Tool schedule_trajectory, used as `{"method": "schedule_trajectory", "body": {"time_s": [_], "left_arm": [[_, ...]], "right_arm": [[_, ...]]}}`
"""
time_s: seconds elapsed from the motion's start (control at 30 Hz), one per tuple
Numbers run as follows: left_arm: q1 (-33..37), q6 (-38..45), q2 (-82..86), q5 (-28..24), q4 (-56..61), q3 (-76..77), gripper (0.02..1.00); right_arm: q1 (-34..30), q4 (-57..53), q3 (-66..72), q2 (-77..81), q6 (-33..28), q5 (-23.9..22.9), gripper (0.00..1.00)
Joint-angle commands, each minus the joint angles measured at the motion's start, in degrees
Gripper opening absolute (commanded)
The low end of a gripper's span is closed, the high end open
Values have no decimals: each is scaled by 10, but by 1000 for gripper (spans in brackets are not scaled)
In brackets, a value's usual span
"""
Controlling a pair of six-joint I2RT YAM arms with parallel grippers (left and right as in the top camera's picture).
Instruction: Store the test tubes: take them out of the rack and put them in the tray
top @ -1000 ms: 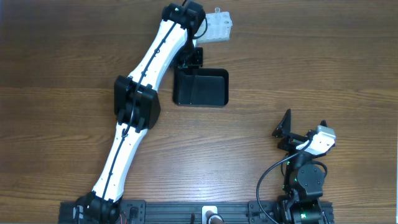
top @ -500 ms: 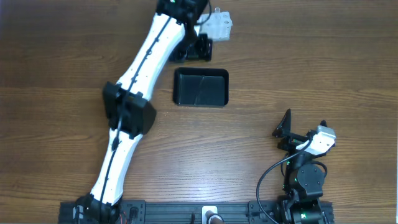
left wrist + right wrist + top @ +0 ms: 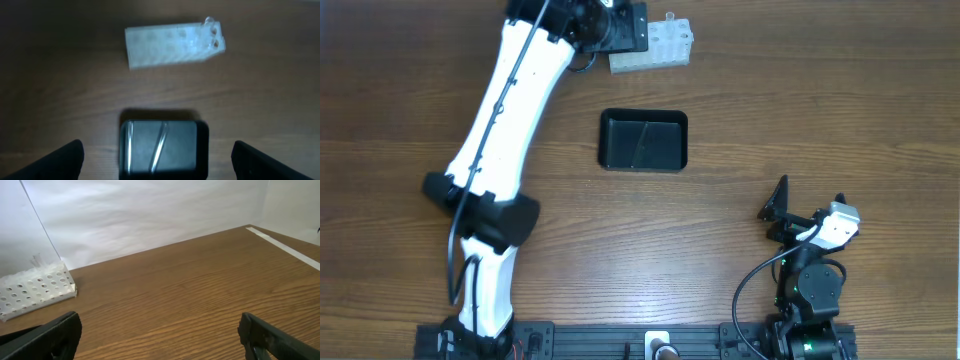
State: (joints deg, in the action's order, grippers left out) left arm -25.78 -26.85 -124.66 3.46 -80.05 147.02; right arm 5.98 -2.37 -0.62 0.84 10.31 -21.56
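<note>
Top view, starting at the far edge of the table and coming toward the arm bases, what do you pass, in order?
test tube rack → black tray → right gripper

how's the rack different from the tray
The rack is a pale, see-through block dotted with holes; the tray is a black, shallow dish. The rack is long and narrow, the tray broader with rounded corners. One tube lies flat in the tray; another seems to stand at the rack's end. Both rest on the wooden table, apart.
</note>
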Motion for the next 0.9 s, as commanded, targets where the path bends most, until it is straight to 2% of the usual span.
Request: {"method": "schedule_trajectory", "body": {"time_s": [0.03, 0.23, 0.6, 0.73, 0.9], "left_arm": [[8, -6, 92, 29, 53, -100, 980], [20, -6, 212, 29, 165, -289, 998], [47, -2, 411, 123, 267, -544, 998], [63, 33, 479, 125, 356, -633, 998], [93, 39, 577, 122, 459, -764, 998]], "right_arm": [[-3, -2, 3, -6, -1, 1, 993], [-3, -2, 3, -6, -1, 1, 991], [-3, -2, 3, -6, -1, 1, 993], [-3, -2, 3, -6, -1, 1, 993], [-3, -2, 3, -6, -1, 1, 991]]}}
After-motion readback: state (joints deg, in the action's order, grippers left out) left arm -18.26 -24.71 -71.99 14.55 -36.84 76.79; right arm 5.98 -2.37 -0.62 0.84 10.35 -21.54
